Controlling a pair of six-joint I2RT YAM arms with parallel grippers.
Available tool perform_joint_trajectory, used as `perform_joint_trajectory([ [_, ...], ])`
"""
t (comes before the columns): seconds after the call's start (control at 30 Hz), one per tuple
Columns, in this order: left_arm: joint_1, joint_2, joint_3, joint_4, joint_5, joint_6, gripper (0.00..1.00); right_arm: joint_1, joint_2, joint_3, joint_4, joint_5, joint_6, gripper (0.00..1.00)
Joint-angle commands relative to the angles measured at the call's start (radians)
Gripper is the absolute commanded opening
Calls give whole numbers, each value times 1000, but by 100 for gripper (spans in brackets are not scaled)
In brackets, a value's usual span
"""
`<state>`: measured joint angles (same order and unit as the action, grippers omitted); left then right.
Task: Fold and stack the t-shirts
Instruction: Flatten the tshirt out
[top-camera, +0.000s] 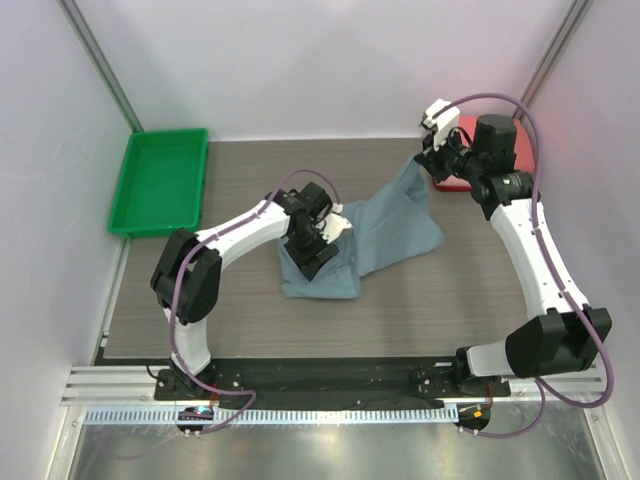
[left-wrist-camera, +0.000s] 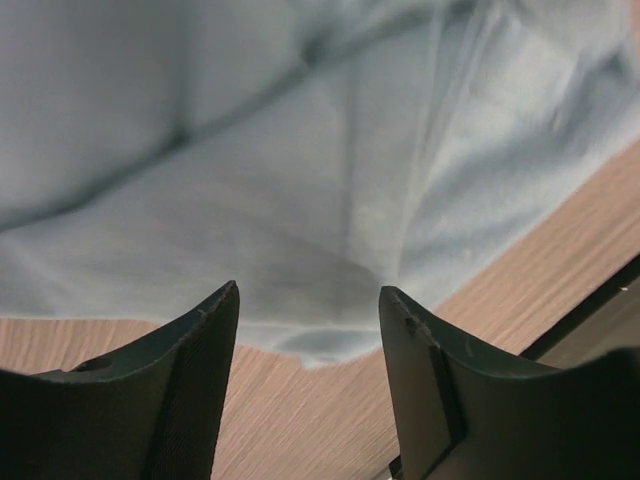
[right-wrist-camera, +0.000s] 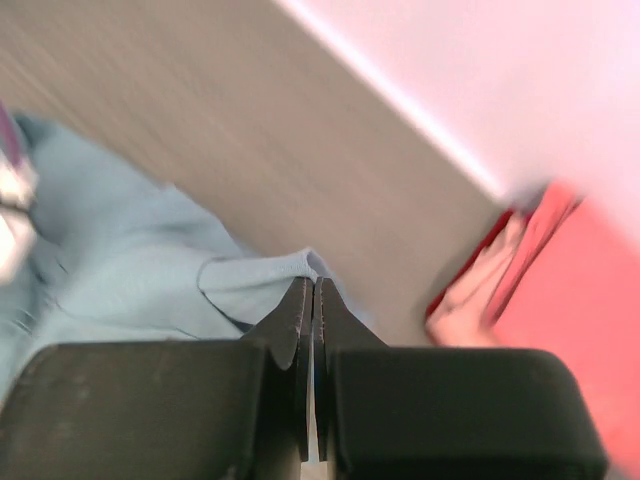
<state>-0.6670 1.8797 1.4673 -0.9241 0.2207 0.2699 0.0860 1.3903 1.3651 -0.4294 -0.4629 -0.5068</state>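
Note:
A dusty blue-grey t-shirt (top-camera: 390, 225) lies crumpled across the middle of the wooden table, one end stretched toward the back right. My right gripper (top-camera: 428, 160) is shut on that far corner; in the right wrist view its jaws (right-wrist-camera: 313, 282) pinch a fold of the blue cloth (right-wrist-camera: 120, 250). My left gripper (top-camera: 318, 250) hovers open over the shirt's near-left part; in the left wrist view the fingers (left-wrist-camera: 308, 295) frame the cloth's edge (left-wrist-camera: 300, 150) with nothing gripped. Folded coral-red t-shirts (top-camera: 525, 150) sit at the back right, partly hidden by the right arm, and show beside the right jaws (right-wrist-camera: 580, 290).
A green plastic tray (top-camera: 135, 190) stands at the back left corner of the table. White walls close the back and both sides. A metal rail (top-camera: 300, 380) carrying both arm bases runs along the near edge.

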Motion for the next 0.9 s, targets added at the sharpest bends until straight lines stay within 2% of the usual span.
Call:
perform_joint_trajectory([
  [0.0, -49, -18, 5, 22, 34, 11, 60, 21, -11, 88, -19, -48, 99, 1],
  [0.2, -80, 39, 10, 50, 28, -6, 61, 27, -2, 75, -17, -40, 105, 1],
  [0.33, -100, 79, 24, 76, -30, -11, 60, 27, -10, 52, -3, -40, 114, 1],
  [0.53, -106, 128, 112, 67, -81, -26, 57, 32, -23, 34, 17, -40, 129, 1],
  [0.87, -123, 108, 149, 25, -49, -23, 57, 32, -56, -17, 26, -23, 140, 1],
])
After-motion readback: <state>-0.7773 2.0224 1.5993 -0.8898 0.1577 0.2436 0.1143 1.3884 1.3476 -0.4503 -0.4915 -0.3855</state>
